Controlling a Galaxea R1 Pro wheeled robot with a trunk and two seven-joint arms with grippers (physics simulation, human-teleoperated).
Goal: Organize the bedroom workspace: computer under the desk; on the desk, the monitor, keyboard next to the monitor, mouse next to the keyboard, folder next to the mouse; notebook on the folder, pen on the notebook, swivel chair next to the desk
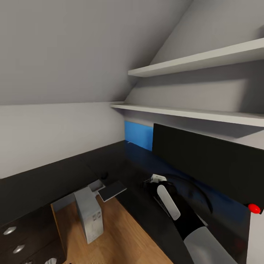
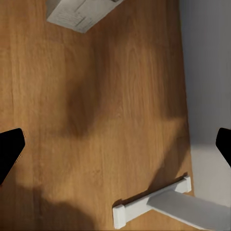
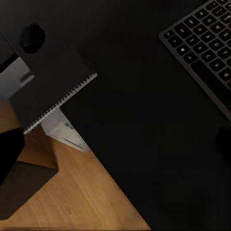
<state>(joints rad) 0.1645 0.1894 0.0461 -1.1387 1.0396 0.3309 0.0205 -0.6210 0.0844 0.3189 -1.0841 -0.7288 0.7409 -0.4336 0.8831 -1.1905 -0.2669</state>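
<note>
Our right gripper hangs over the black desk with its jaws spread wide and nothing in them, the keyboard lying flat on the desk just beside it. The left gripper's fingertips are spread wide too, over the wood floor. A dark spiral notebook pokes out past the desk edge. The computer stands on the floor under it, and the monitor sits on the desk.
</note>
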